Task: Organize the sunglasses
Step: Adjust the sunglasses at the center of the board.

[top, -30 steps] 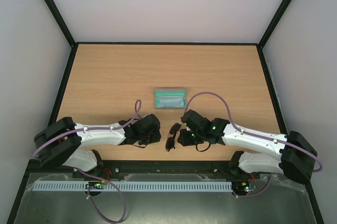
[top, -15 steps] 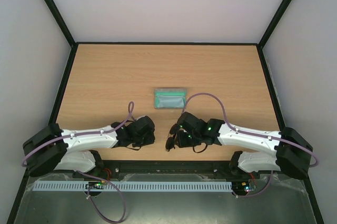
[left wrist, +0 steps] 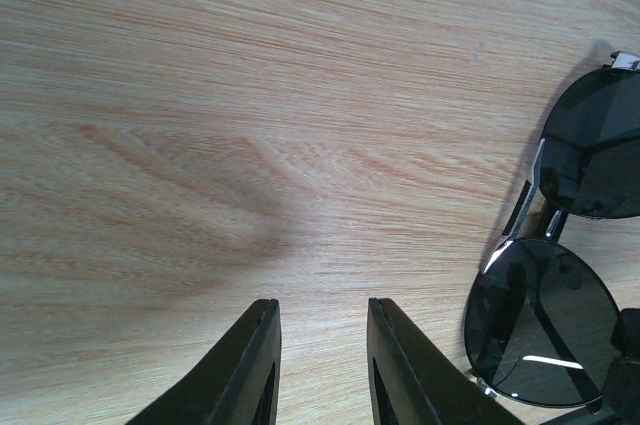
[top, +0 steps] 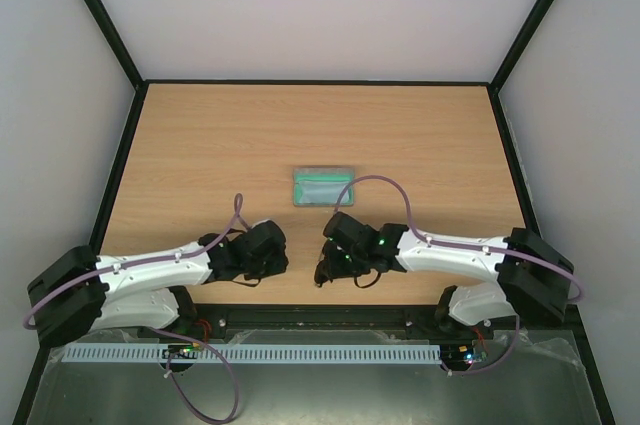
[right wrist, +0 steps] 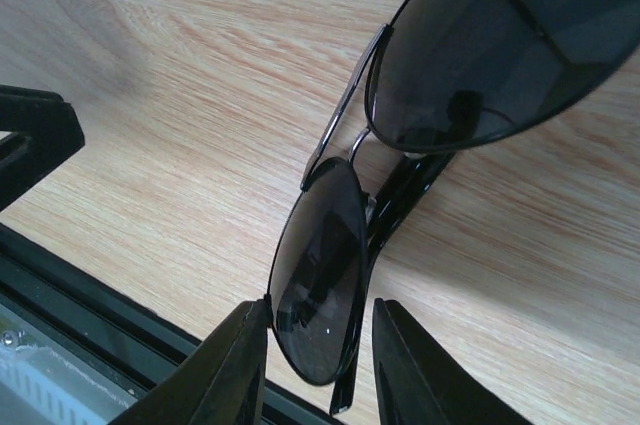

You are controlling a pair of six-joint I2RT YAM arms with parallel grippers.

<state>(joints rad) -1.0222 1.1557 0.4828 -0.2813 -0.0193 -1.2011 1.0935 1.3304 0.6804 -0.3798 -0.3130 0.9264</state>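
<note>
In the right wrist view the sunglasses (right wrist: 320, 255) run off the top and right edges, and the temple arms hide mostly behind the lenses; whether the right gripper (right wrist: 320, 310) presses the near lens cannot be told. The left wrist view crops them at its right edge. From above they are too small to read.

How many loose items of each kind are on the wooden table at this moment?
Dark-lensed thin wire-frame sunglasses: 1
Grey-green rectangular case: 1
Total: 2
</note>
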